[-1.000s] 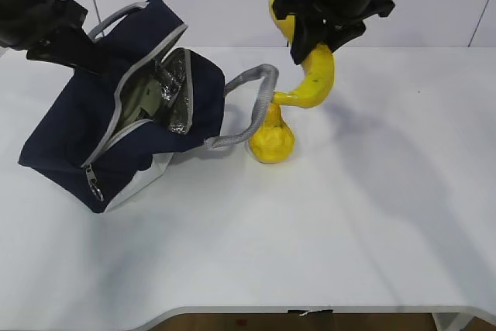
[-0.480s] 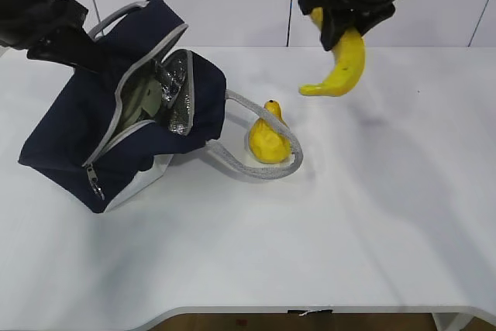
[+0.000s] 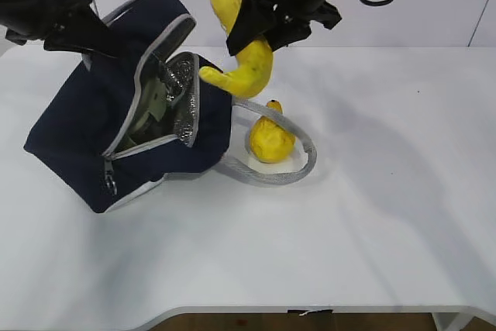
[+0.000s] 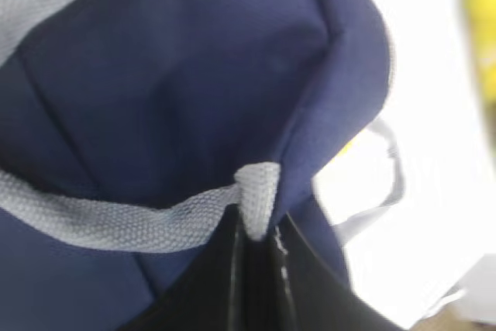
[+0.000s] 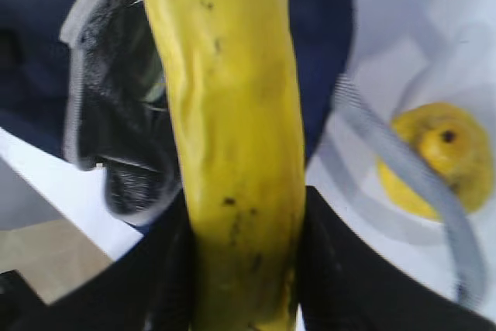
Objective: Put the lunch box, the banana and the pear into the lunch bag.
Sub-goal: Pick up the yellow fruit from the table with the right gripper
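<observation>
The navy lunch bag (image 3: 85,125) lies tilted on the table with its mouth open, foil lining showing. A pale green lid of the lunch box (image 3: 157,102) shows inside it. My left gripper (image 3: 87,36) is shut on the bag's grey handle (image 4: 256,195) and holds the bag's top edge up. My right gripper (image 3: 260,25) is shut on the banana (image 3: 242,67), which hangs just right of the bag's mouth; in the right wrist view the banana (image 5: 232,129) fills the middle. The pear (image 3: 270,139) stands on the table inside the loop of the other grey handle (image 3: 298,167).
The white table (image 3: 372,215) stretches to the right and front of the bag. A white wall with panel seams stands behind. The table's front edge runs along the bottom of the exterior view.
My right gripper has carried the banana left, from right of the pear to the bag's open mouth. The left gripper has lifted the bag's top a little; the loose handle settled around the pear.
</observation>
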{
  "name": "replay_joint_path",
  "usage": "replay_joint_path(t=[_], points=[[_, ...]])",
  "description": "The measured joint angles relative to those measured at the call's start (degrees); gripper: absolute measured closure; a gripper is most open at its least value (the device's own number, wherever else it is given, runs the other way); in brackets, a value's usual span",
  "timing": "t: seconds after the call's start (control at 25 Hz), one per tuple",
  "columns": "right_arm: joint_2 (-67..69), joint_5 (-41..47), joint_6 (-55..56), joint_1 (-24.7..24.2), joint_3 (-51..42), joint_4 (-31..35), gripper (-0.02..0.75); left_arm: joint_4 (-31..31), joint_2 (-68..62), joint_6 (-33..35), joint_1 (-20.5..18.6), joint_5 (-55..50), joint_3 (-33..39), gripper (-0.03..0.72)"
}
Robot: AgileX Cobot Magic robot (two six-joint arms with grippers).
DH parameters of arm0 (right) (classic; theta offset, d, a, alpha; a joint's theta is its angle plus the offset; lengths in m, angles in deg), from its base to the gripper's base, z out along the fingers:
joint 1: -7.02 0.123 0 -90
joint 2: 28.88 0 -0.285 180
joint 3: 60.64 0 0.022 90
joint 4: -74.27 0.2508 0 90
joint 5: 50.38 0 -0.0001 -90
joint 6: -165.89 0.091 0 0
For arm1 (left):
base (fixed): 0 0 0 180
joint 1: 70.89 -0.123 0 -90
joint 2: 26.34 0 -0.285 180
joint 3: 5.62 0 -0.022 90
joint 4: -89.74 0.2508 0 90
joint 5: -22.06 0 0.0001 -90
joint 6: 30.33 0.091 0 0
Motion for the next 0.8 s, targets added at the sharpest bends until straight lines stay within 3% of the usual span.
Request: replay_joint_path(t=[0.24, 0.8], points=[[2.3, 0.0, -0.8, 2.4, 0.0, 2.4, 0.458, -4.9, 0.0, 0.0, 0.0, 1.4, 0.0, 0.678], [10.8, -0.3, -4.7, 4.1, 0.1, 5.4, 0.458, -6.7, -0.1, -0.1, 0.0, 0.0, 0.0, 0.678]])
